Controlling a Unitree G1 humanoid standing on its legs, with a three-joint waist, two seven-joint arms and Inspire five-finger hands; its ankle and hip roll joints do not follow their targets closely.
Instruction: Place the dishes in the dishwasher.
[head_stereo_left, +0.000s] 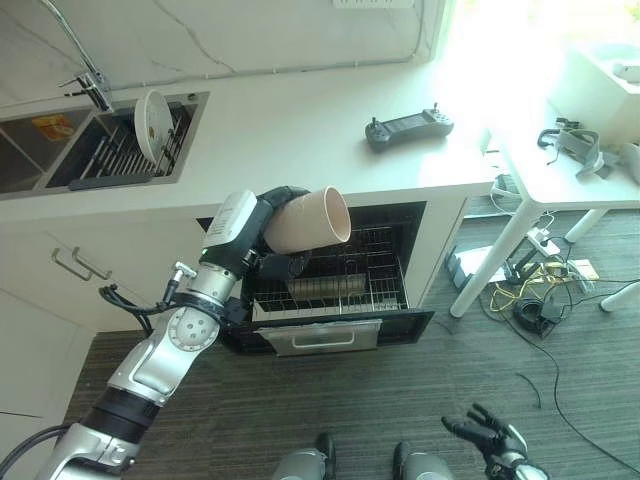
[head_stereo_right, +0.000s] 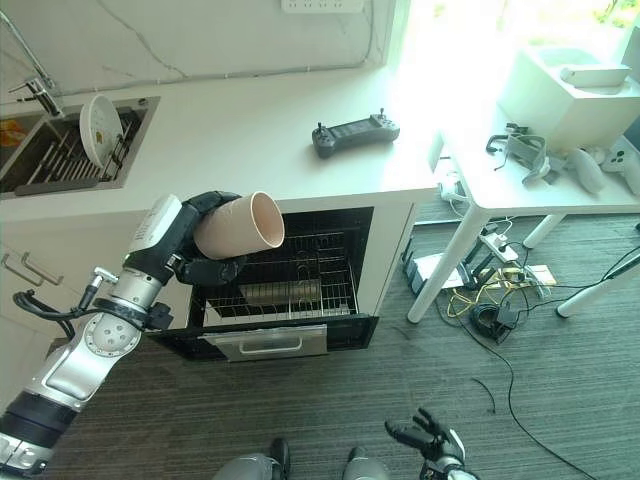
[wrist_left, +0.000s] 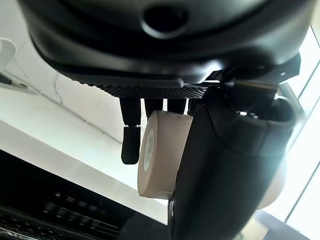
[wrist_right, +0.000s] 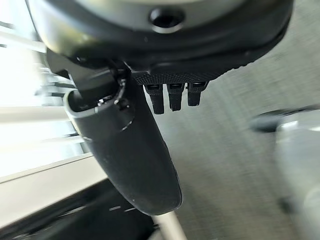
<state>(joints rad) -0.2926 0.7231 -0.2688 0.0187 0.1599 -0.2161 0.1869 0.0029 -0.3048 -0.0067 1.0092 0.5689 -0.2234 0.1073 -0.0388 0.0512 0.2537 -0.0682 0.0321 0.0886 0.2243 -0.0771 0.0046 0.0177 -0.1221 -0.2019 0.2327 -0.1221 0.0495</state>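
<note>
My left hand (head_stereo_left: 280, 232) is shut on a beige cup (head_stereo_left: 310, 221), held on its side with the mouth toward the right, just above the dishwasher's pulled-out wire rack (head_stereo_left: 345, 278). In the left wrist view the cup (wrist_left: 162, 150) sits between thumb and fingers. A white plate (head_stereo_left: 152, 125) stands on edge in the sink rack (head_stereo_left: 120, 150) at the back left. Low at the right, above the carpet, my right hand (head_stereo_left: 490, 435) hangs with relaxed fingers (wrist_right: 172, 95), holding nothing.
The open dishwasher door (head_stereo_left: 320, 335) juts out over the carpet. A dark handheld controller (head_stereo_left: 408, 127) lies on the white counter (head_stereo_left: 300, 130). A white table (head_stereo_left: 580, 170) with gear on it stands to the right, and cables (head_stereo_left: 530, 290) lie beneath it.
</note>
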